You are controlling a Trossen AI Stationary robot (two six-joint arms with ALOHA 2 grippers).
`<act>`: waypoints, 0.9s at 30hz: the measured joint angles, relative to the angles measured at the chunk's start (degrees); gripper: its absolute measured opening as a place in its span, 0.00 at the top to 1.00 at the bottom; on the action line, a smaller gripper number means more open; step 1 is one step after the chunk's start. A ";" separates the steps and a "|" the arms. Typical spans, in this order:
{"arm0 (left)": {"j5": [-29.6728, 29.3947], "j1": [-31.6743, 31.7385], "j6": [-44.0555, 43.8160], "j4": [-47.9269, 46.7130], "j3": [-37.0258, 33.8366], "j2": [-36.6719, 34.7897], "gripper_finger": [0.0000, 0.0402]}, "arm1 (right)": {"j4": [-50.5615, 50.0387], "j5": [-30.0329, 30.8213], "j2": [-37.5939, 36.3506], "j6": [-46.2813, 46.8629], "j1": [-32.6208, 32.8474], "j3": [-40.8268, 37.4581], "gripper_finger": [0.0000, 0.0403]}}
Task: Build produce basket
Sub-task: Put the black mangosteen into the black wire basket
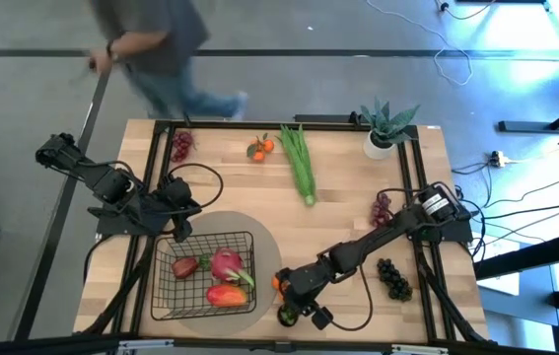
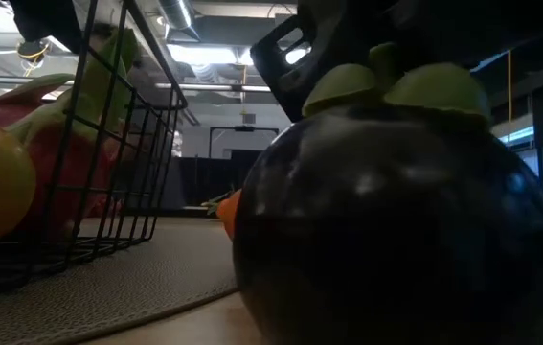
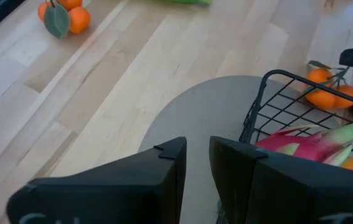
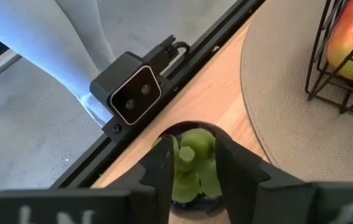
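The black wire basket (image 1: 205, 274) stands on a round grey mat and holds a pink dragon fruit (image 1: 227, 264), a red-orange mango (image 1: 226, 294) and a small dark red fruit (image 1: 184, 266). My right gripper (image 1: 289, 312) is at the table's near edge, closing on a dark round fruit with a green cap (image 2: 395, 211). Tangerines (image 1: 277, 283) lie on the table beside it. My left gripper (image 1: 180, 235) (image 3: 198, 146) hovers slightly open over the basket's far left corner and holds nothing. My right gripper (image 4: 192, 152) is closing its two fingers around the dark fruit's green cap (image 4: 192, 163), coming from above and pointing down. The fruit stands upright with its cap up. Whether its underside rests on the table, I cannot tell.
On the far half of the table lie tangerines (image 1: 261, 148), a long green bunch (image 1: 299, 163), red grapes (image 1: 180, 146) and a potted spiky plant (image 1: 383, 133). More red grapes (image 1: 383, 207) and dark grapes (image 1: 394, 278) lie on the right. A small camera (image 4: 129, 93) sits at the near edge. A person (image 1: 151, 49) walks beyond the far edge.
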 joint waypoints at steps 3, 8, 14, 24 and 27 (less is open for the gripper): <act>0.00 0.00 0.00 0.00 -0.01 0.01 0.85 | 0.10 0.02 0.23 0.11 0.00 0.00 0.83; 0.00 0.00 0.00 0.00 -0.01 0.01 0.85 | 0.23 0.21 0.24 0.74 -0.02 0.00 0.97; 0.00 0.00 0.00 -0.02 -0.02 0.00 0.85 | 0.24 1.43 0.24 2.06 -0.34 0.16 0.98; 0.00 0.00 0.01 -0.31 -0.02 0.02 0.85 | -14.98 1.17 0.18 1.91 -1.64 9.70 0.99; 0.00 0.00 0.09 -0.39 -0.01 0.02 0.85 | -21.24 -0.83 0.12 1.54 -1.73 14.04 1.00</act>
